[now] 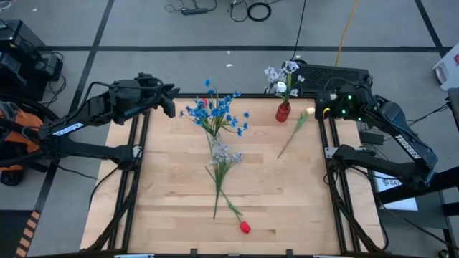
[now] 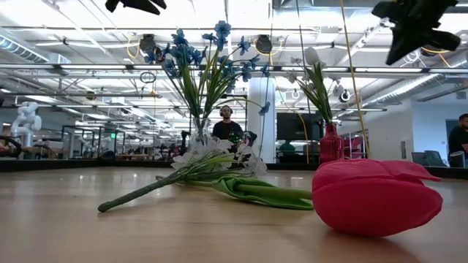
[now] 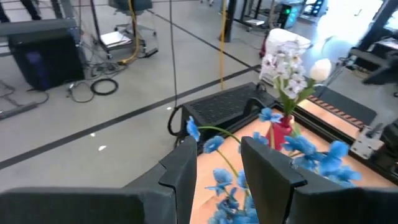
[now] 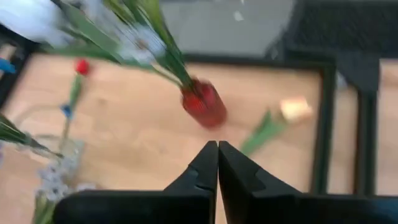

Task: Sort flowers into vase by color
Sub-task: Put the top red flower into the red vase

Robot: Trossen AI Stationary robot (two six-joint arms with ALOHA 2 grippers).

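- High view: blue flowers [image 1: 215,111] standing bunched at the table's [image 1: 165,208] far middle, container hidden under the blooms. Pale spray [image 1: 224,159] lying flat just in front, stem toward the near edge. Red tulip [image 1: 244,227] lying near the front edge. Red vase [image 1: 282,112] at far right holding pale flowers [image 1: 282,77] and a white bud. Cream tulip [image 1: 309,112] lying beside the vase, stem slanting inward. Left gripper [image 1: 171,100] raised at the far left corner; right gripper [image 1: 320,106] at the far right edge. "TROSSEN" readable on the right arm.
- Low view: red tulip [image 2: 376,195] large in front, pale spray [image 2: 212,162] behind it, blue flowers [image 2: 205,55] upright in a clear vase [image 2: 199,131], red vase [image 2: 330,143] to the right.
- Left wrist view: left fingers [image 3: 268,168] apart, empty, blue flowers [image 3: 298,146] and red vase [image 3: 280,130] beyond.
- Right wrist view: right fingers [image 4: 204,171] pressed together, empty, above red vase [image 4: 205,104] and cream tulip [image 4: 295,109].
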